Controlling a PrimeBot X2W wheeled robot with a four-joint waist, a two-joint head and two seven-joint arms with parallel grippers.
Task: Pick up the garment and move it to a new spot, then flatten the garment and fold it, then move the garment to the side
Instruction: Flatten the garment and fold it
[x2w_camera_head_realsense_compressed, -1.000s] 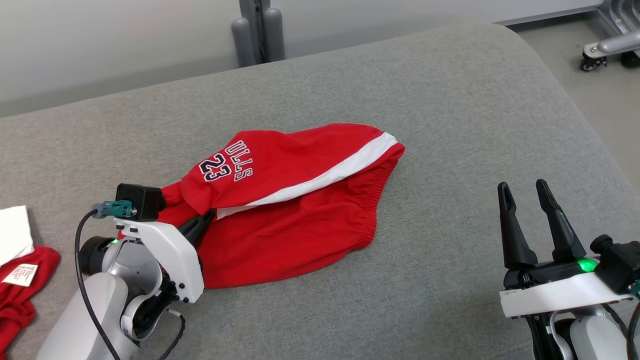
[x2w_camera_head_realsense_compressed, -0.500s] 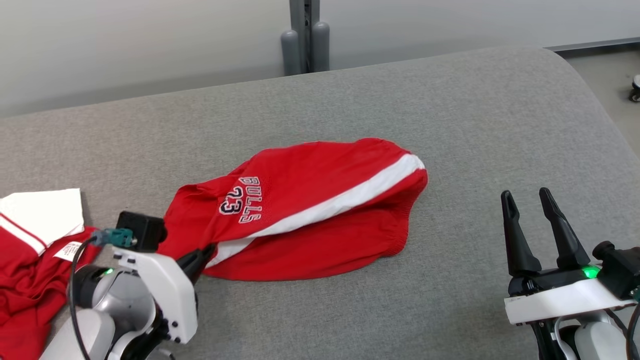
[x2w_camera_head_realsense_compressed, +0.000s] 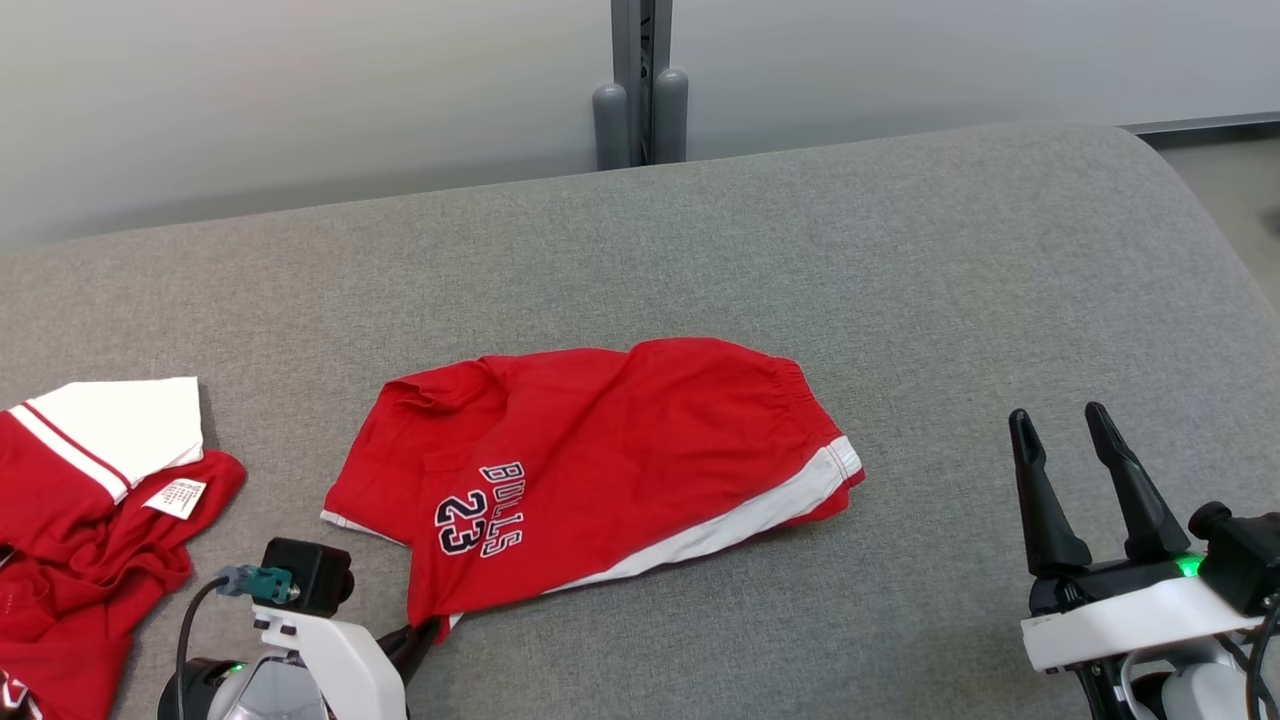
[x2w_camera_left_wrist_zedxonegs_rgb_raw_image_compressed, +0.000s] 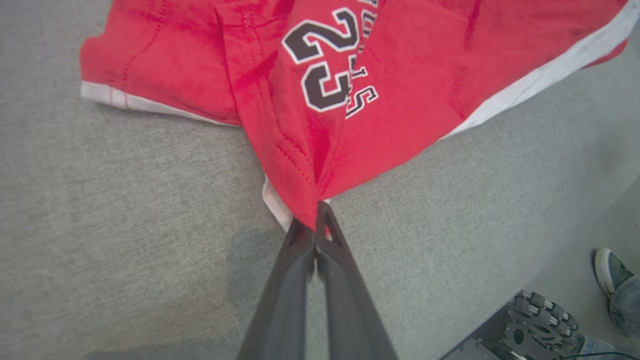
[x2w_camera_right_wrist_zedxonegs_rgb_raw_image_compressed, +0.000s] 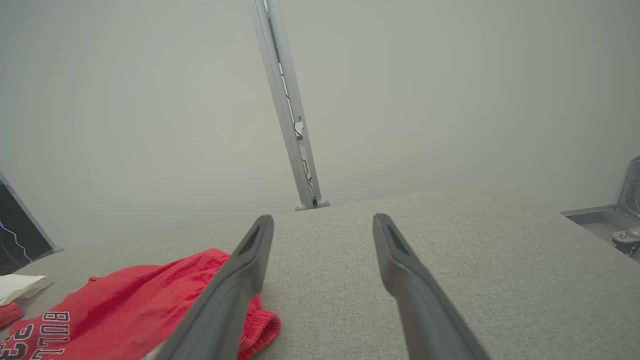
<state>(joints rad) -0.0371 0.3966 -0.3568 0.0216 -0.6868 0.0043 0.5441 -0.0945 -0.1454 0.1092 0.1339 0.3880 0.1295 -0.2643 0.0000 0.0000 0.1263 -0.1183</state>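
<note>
The red cotton shorts with a white side stripe (x2w_camera_head_realsense_compressed: 600, 470) lie spread but rumpled near the front edge of the grey upholstered table (x2w_camera_head_realsense_compressed: 900, 250), one hem corner pinched in the left gripper (x2w_camera_left_wrist_zedxonegs_rgb_raw_image_compressed: 316, 225), while the right gripper (x2w_camera_head_realsense_compressed: 1057, 415) stands wide and empty; flattening looks unfinished, and folding and moving aside remain.

Bright diffuse light washing evenly over the grey surface (x2w_camera_head_realsense_compressed: 950, 300), a faint shadow pooling beside the left gripper (x2w_camera_left_wrist_zedxonegs_rgb_raw_image_compressed: 316, 225), wrist views bending at the edges, the wall (x2w_camera_right_wrist_zedxonegs_rgb_raw_image_compressed: 450, 100) glowing pale and hazy
</note>
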